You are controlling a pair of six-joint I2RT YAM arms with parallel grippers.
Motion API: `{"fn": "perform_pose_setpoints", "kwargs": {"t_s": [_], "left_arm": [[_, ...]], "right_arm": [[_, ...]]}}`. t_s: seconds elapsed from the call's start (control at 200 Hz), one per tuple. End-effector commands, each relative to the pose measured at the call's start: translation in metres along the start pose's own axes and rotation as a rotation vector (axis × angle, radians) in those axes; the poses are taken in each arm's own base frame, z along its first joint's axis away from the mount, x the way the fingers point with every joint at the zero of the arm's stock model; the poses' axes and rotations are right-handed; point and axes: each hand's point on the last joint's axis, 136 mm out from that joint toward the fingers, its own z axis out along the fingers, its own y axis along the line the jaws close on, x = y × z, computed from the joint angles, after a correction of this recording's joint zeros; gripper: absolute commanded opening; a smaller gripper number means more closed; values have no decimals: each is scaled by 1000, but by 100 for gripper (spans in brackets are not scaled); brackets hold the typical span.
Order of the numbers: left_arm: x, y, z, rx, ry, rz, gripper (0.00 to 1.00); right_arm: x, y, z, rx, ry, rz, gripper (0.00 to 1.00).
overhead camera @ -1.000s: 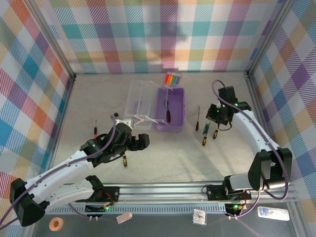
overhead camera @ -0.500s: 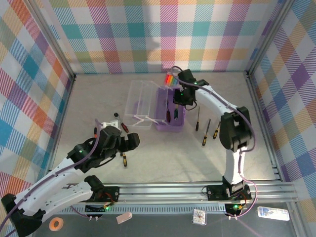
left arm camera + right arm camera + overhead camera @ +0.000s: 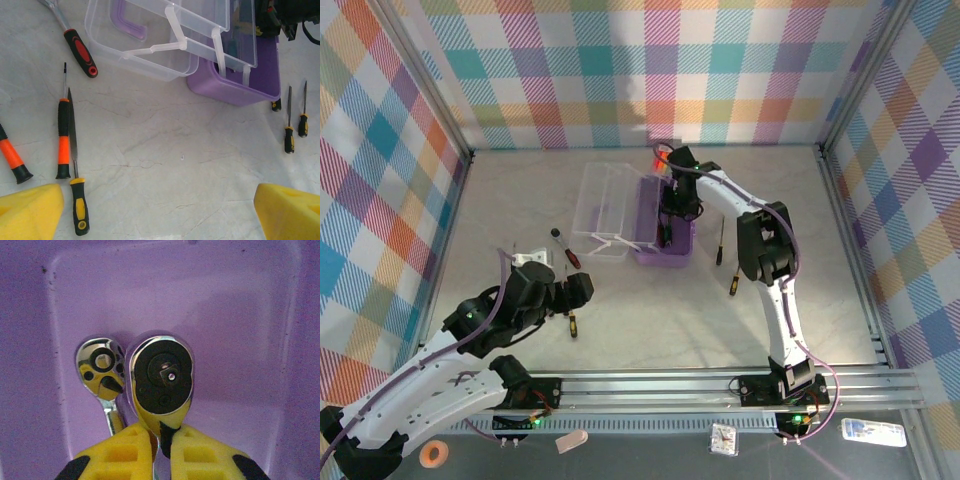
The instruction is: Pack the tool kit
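From above, the tool kit (image 3: 655, 255) lies open mid-tabletop (image 3: 650, 320). Its purple base (image 3: 682, 240) has its long axis running from the near edge toward the far wall. The clear lid (image 3: 605, 205) is folded out flat on its left. The right claw (image 3: 667, 215) reaches down into the base. The left claw (image 3: 582, 288) hovers over the tabletop, near the kit's left corner but apart from it. Two screwdrivers (image 3: 720, 240) lie just right of the base, roughly parallel to it.

In the left wrist view, the left claw's yellow fingers (image 3: 30, 210) stand wide apart and hold nothing. An orange-and-black screwdriver (image 3: 63, 145) and a yellow-handled screwdriver (image 3: 77, 205) lie side by side below it, blades pointing away. The purple handle (image 3: 131, 25) shows through the lid.

In the right wrist view, the right claw is clamped on the neck of a ratchet (image 3: 162, 377) inside the base. Its head points away from the claw and its shaft runs back between the fingers (image 3: 115, 455). A smaller ratchet (image 3: 101, 367) lies just beside it, pointing the same way.

The ratchet is probably dense steel with slick chrome, so the handle is the safer hold. The kit looks light, stiff and thin-walled. It is likely to slide if pushed, and is best taken by its handle or a base wall.
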Motion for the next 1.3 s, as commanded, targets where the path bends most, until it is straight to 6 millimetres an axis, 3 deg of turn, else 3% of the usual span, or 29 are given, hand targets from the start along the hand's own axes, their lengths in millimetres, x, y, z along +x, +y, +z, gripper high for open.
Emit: {"fn": "perform_pose_setpoints", "kwargs": {"t_s": [0.0,0.16,0.475,0.705,0.855,1.015,1.295], "left_arm": [[-3,1,-3,-5,-5,-15,97],[-3,-2,-2,0,2,-12,97],[-8,-4,-2,-5,-8,-14,97],[-23,-1,-2,-63,-56,-6,96],[-25,-8,23,-79,-19,-5,96],[-46,-11,41,-70,2,-46,96],[-89,-5,60,-85,23,-118,96]], "right_arm": [[-15,11,-12,-31,-35,7,14],[-17,15,-18,-37,-32,10,27],[-24,17,-57,-32,-98,-5,25],[-11,15,-97,-58,-160,-39,24],[6,-16,-110,50,-196,-58,30],[28,-45,-100,149,-163,-83,40],[43,-57,-55,179,-59,-90,42]]}}
